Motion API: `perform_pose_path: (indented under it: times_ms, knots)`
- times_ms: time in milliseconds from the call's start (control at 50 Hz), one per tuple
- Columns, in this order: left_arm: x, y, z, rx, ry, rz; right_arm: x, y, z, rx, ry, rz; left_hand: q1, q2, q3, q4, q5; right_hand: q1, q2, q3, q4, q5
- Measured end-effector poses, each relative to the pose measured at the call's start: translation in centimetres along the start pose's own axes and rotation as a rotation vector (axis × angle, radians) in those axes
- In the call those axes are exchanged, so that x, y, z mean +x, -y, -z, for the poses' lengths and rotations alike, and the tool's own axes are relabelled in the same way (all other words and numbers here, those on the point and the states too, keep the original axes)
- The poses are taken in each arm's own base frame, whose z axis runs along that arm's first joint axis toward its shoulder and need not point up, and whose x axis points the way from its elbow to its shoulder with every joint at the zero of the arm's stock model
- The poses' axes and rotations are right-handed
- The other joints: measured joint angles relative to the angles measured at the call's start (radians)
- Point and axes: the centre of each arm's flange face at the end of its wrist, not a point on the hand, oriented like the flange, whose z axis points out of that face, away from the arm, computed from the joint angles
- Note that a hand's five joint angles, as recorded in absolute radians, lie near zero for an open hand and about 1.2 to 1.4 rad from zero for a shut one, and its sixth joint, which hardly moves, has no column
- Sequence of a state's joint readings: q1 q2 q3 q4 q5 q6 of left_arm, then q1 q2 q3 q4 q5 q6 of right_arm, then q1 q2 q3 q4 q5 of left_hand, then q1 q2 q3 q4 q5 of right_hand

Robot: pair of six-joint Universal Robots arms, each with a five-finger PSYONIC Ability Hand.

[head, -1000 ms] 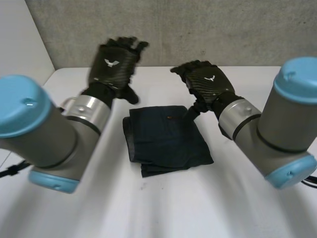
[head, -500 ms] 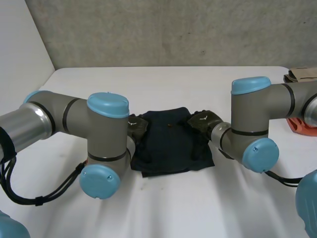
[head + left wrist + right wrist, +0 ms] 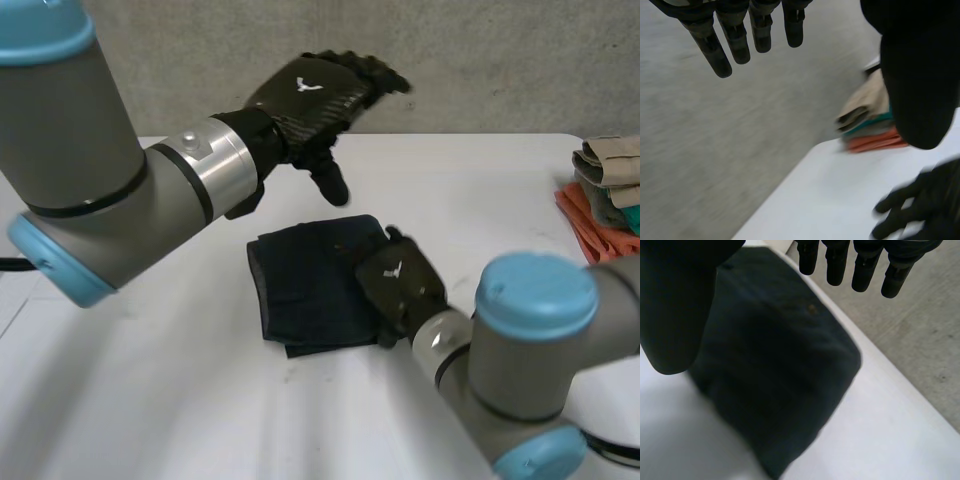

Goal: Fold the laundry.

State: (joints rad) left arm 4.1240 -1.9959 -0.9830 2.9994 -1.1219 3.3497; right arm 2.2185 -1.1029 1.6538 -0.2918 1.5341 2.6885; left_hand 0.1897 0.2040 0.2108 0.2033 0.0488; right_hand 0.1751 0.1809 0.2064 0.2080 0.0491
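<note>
A white table [image 3: 180,400] is running back to a grey concrete wall [image 3: 480,60], and a dark blue cloth [image 3: 305,285], folded into a rough square, is lying flat near the table's middle. Its edges are sitting unevenly, with a lower layer peeking out along the near edge and the left edge rolling slightly. Broad white tabletop is showing to the left of the cloth, in front of it, and between it and the wall.

The right hand [image 3: 402,288] is hanging over the cloth's right edge with its fingers [image 3: 835,265] straight and the thumb spread wide, gripping nothing. Whether it is touching the cloth cannot be told.

The left hand [image 3: 315,92] is hovering well above the table beyond the cloth's far edge, with its fingers [image 3: 735,42] extended and slightly apart, holding nothing.

A stack of folded clothes [image 3: 603,190] is sitting well to the right of the cloth at the table's edge.
</note>
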Motion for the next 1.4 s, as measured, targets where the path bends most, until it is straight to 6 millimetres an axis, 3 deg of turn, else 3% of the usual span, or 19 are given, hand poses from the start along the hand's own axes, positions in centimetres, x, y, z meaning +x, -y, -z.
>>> perform_pose_path:
  times_ms: [80, 200, 400, 480, 560, 640, 700, 840, 860, 960, 1060, 1080, 1120, 1140, 1200, 1260, 1300, 1360, 1400]
  knots:
    - [0.9, 0.5, 0.6, -0.013, -0.143, 0.026, -1.6, -2.1, -0.6, -0.006, -0.019, 0.011, 0.000, 0.000, 0.000, 0.000, 0.000, 0.000, 0.000, 0.000, 0.000, 0.000]
    - [1.5, 0.3, 1.0, -0.040, -0.198, 0.054, -1.9, -3.5, -2.7, 0.024, -0.094, 0.013, 0.000, 0.000, 0.000, 0.000, 0.000, 0.000, 0.000, 0.000, 0.000, 0.000]
    - [2.5, -0.3, 1.1, -0.062, -0.209, 0.069, -1.3, -2.9, -5.7, 0.112, -0.155, 0.003, 0.000, 0.000, 0.000, 0.000, 0.000, 0.051, 0.056, 0.037, 0.036, 0.023]
    - [2.6, -0.4, 1.1, -0.065, -0.210, 0.071, -1.1, -2.3, -6.7, 0.143, -0.152, -0.003, 0.000, 0.000, 0.000, 0.000, 0.000, 0.385, 0.377, 0.335, 0.332, 0.271]
    - [2.6, -0.4, 1.1, -0.065, -0.209, 0.072, -1.1, -1.7, -7.6, 0.181, -0.117, -0.003, 0.000, 0.000, 0.000, 0.000, 0.000, 0.849, 0.948, 0.898, 0.895, 0.767]
    - [2.5, -0.4, 1.0, -0.063, -0.204, 0.070, -1.0, -0.6, -8.2, 0.237, -0.079, -0.001, 0.000, 0.000, 0.000, 0.000, 0.000, 0.862, 0.986, 0.970, 0.984, 0.870]
    - [2.4, -0.2, 1.0, -0.055, -0.197, 0.064, 0.2, 0.9, -8.6, 0.287, -0.087, -0.003, 0.000, 0.000, 0.000, 0.000, 0.000, 0.862, 0.986, 0.972, 0.987, 0.873]
    - [1.9, 1.7, 1.1, 0.014, -0.166, 0.024, 7.0, 6.0, -8.6, 0.432, -0.221, -0.032, 0.000, 0.000, 0.000, 0.000, 0.000, 0.882, 0.986, 0.972, 0.989, 0.880]
    - [1.7, 2.5, 1.2, 0.043, -0.154, 0.013, 9.1, 7.4, -8.4, 0.476, -0.262, -0.046, 0.000, 0.000, 0.000, 0.000, 0.000, 0.882, 0.986, 0.972, 0.989, 0.886]
    - [1.0, 5.2, 1.7, 0.143, -0.113, 0.011, 15.9, 11.2, -7.2, 0.601, -0.399, -0.077, 0.000, 0.000, 0.000, 0.000, 0.000, 0.882, 0.986, 0.972, 0.989, 0.892]
    - [0.6, 7.4, 2.2, 0.231, -0.093, 0.042, 22.3, 13.4, -5.3, 0.681, -0.536, -0.063, 0.000, 0.000, 0.000, 0.000, 0.000, 0.882, 0.986, 0.973, 0.989, 0.898]
    - [0.5, 7.6, 2.3, 0.240, -0.092, 0.047, 22.9, 13.5, -5.1, 0.684, -0.548, -0.060, 0.000, 0.000, 0.000, 0.000, 0.000, 0.882, 0.986, 0.973, 0.989, 0.899]
    - [0.4, 8.2, 2.5, 0.263, -0.090, 0.064, 25.8, 13.4, -4.2, 0.692, -0.609, -0.049, 0.000, 0.000, 0.000, 0.000, 0.000, 0.882, 0.986, 0.973, 0.989, 0.899]
    - [0.4, 8.5, 2.7, 0.274, -0.091, 0.078, 28.4, 12.9, -3.4, 0.687, -0.659, -0.043, 0.000, 0.000, 0.000, 0.000, 0.000, 0.882, 0.986, 0.973, 0.990, 0.899]
    - [0.5, 8.5, 2.8, 0.278, -0.094, 0.100, 33.2, 10.7, -1.9, 0.656, -0.731, -0.042, 0.000, 0.000, 0.000, 0.000, 0.000, 0.882, 0.986, 0.973, 0.990, 0.899]
    - [0.6, 8.0, 2.8, 0.265, -0.099, 0.115, 37.7, 7.5, -0.5, 0.609, -0.766, -0.058, 0.000, 0.000, 0.000, 0.000, 0.000, 0.882, 0.986, 0.973, 0.990, 0.899]
    - [0.7, 7.7, 2.7, 0.255, -0.101, 0.121, 39.6, 5.5, 0.0, 0.580, -0.768, -0.076, 0.000, 0.000, 0.000, 0.000, 0.000, 0.882, 0.986, 0.976, 0.991, 0.907]
    - [0.9, 6.8, 2.6, 0.233, -0.106, 0.132, 42.5, 0.3, 0.4, 0.505, -0.750, -0.130, 0.000, 0.000, 0.000, 0.000, 0.000, 0.882, 0.986, 0.980, 0.992, 0.915]
    - [1.0, 6.0, 2.4, 0.211, -0.110, 0.143, 43.8, -4.3, 0.4, 0.440, -0.729, -0.183, 0.000, 0.000, 0.000, 0.000, 0.000, 0.882, 0.986, 0.980, 0.992, 0.915]
